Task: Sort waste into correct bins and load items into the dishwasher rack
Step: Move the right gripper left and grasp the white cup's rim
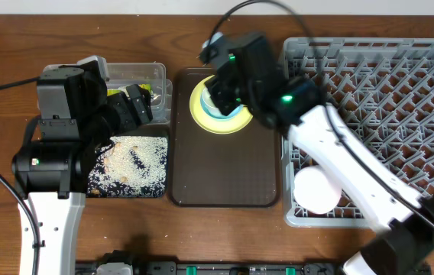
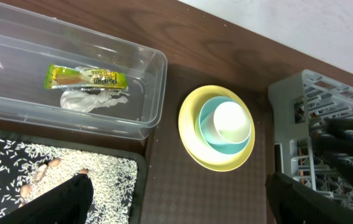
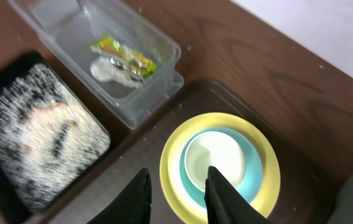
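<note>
A yellow plate lies on the brown serving tray, carrying a light blue bowl with a small white cup inside it. My right gripper hovers over the stack's left edge with its jaws apart and nothing between them. In the overhead view it covers only the upper right part of the plate. The clear tub holds a yellow-green wrapper and a crumpled napkin. Rice covers the black tray. My left gripper stands wide open above the clear tub.
The grey dishwasher rack fills the right side, and a white bowl sits in its near left corner. The brown serving tray lies between bins and rack. The right arm crosses the rack's left part.
</note>
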